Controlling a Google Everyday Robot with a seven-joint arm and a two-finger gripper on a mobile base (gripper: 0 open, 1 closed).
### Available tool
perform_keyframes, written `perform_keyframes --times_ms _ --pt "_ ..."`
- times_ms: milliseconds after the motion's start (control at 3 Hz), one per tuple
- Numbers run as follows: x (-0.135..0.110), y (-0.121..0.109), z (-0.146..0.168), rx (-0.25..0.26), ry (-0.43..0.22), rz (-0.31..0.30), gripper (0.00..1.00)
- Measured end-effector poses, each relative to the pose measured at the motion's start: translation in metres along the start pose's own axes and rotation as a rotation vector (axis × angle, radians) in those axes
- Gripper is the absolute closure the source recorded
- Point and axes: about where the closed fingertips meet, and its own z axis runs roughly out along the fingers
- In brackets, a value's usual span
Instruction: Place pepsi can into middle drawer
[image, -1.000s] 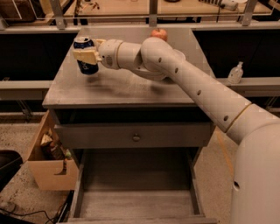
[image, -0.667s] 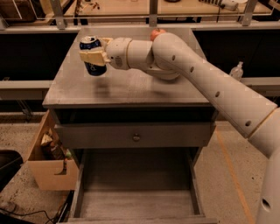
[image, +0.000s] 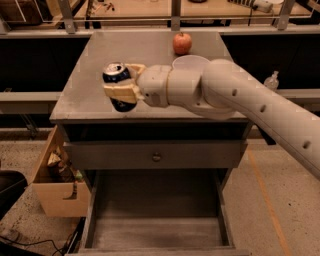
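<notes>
Change: the can (image: 114, 74) and hand (image: 120, 83) have come from the tabletop's (image: 80, 97) back-left part toward its front edge. The apple, earlier partly hidden by the arm, now shows whole.
Hand: closed on the can, tan fingers (image: 122, 93) clasping its sides, near the front edge and left of its middle.
Can: held tilted, silver top showing.
Drawer (image: 155, 227): pulled out, lower than the can.
Apple (image: 182, 43): near the back edge, right of middle.
Bowl (image: 190, 62): just in front of the apple, partly behind the arm (image: 235, 95).
</notes>
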Motion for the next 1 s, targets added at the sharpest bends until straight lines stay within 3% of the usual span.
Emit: perform_keyframes --times_ms 333,667,1000 --pt "0.024 0.049 -0.034 0.003 0.024 0.035 1.0" --pt "0.061 0.082 -0.061 0.029 0.021 0.084 1.0" --pt "0.107 0.099 -0.073 0.047 0.024 0.135 1.0"
